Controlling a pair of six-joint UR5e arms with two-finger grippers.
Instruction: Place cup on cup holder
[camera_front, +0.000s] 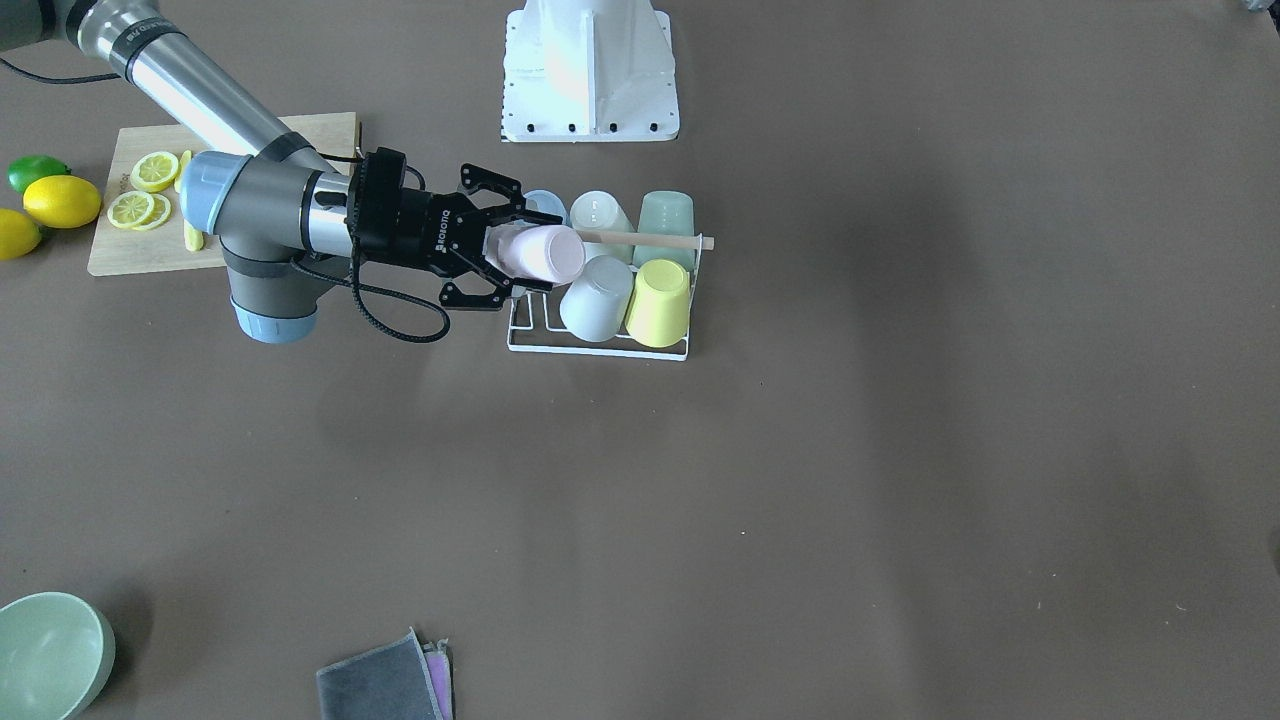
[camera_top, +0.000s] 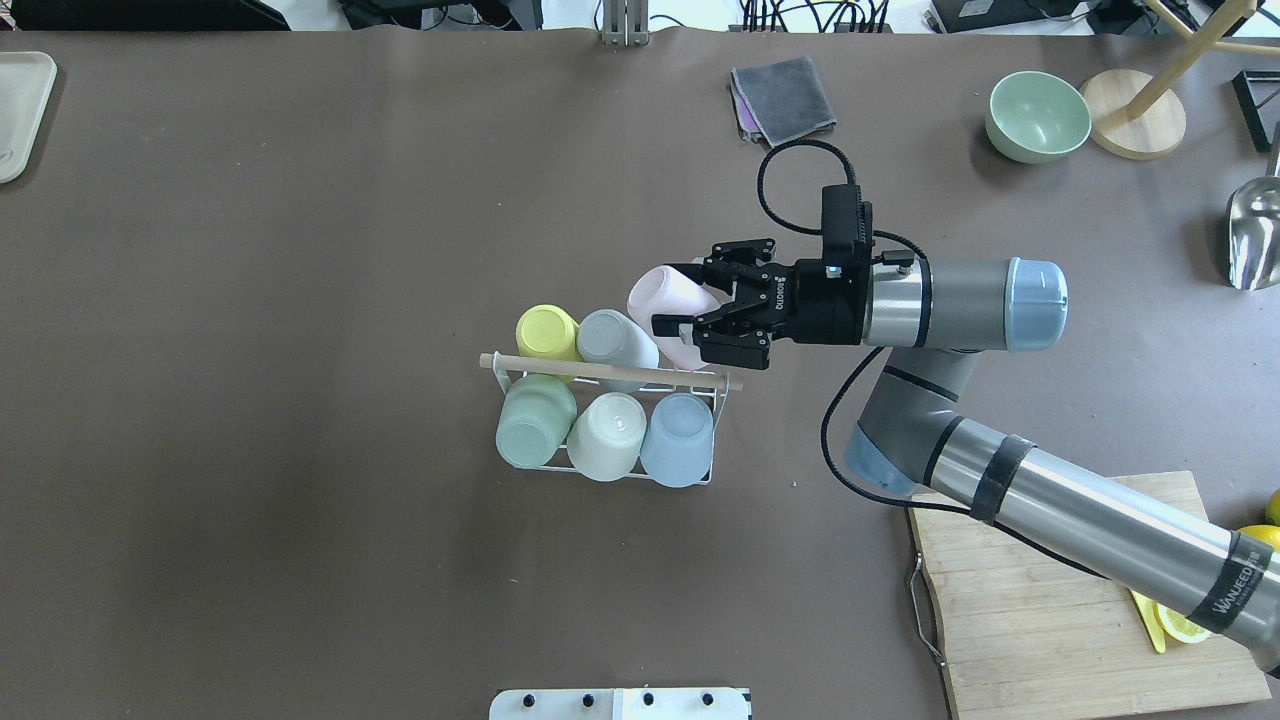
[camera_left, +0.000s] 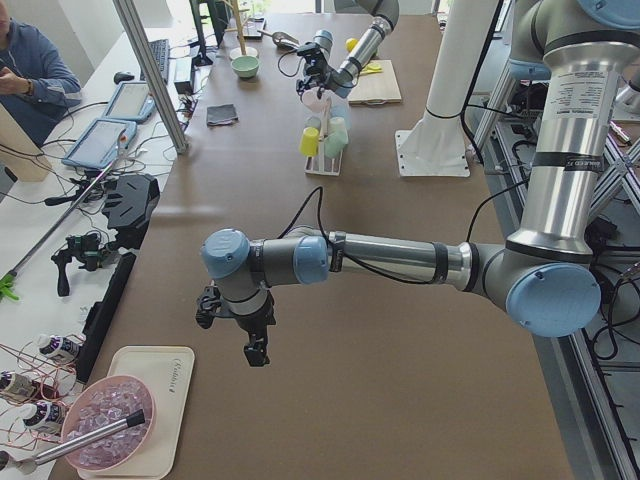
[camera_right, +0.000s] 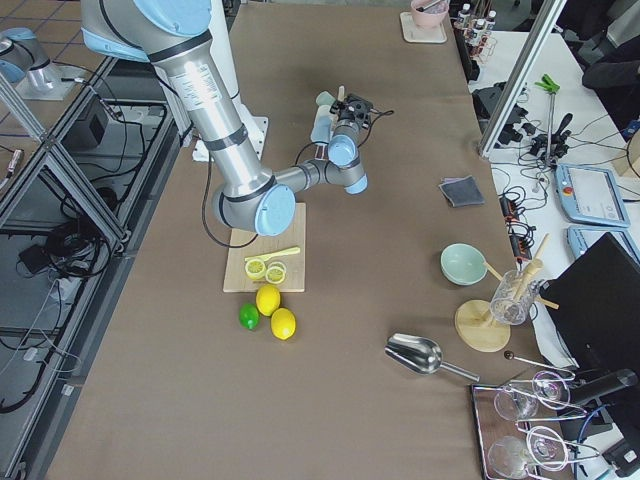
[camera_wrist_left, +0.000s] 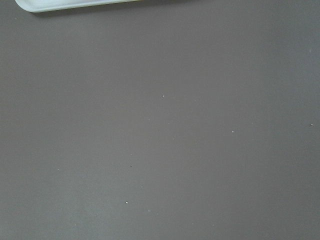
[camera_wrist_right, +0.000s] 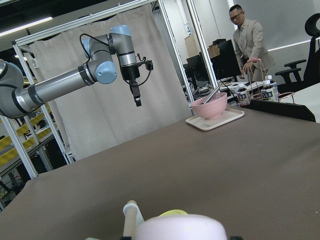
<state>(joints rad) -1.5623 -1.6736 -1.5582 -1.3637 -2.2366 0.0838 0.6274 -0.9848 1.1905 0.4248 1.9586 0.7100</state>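
Observation:
The cup holder (camera_front: 600, 350) is a white wire rack with a wooden rod (camera_front: 660, 241) across its top, mid-table. Several cups sit upside down on it, among them a yellow one (camera_front: 662, 300) and a grey-white one (camera_front: 598, 297). My right gripper (camera_front: 530, 250) is shut on a pink cup (camera_front: 545, 253), held tilted over the rack's end slot beside the grey-white cup. The overhead view shows the same pink cup (camera_top: 665, 295) and rack (camera_top: 715, 440). My left gripper (camera_left: 255, 350) hangs open and empty above the table, far from the rack.
A wooden cutting board (camera_front: 300, 130) with lemon slices lies behind my right arm, and whole lemons (camera_front: 62, 200) lie beside it. A green bowl (camera_front: 50, 655) and a folded grey cloth (camera_front: 385, 680) are near the operators' edge. The robot's white base (camera_front: 590, 70) stands behind the rack.

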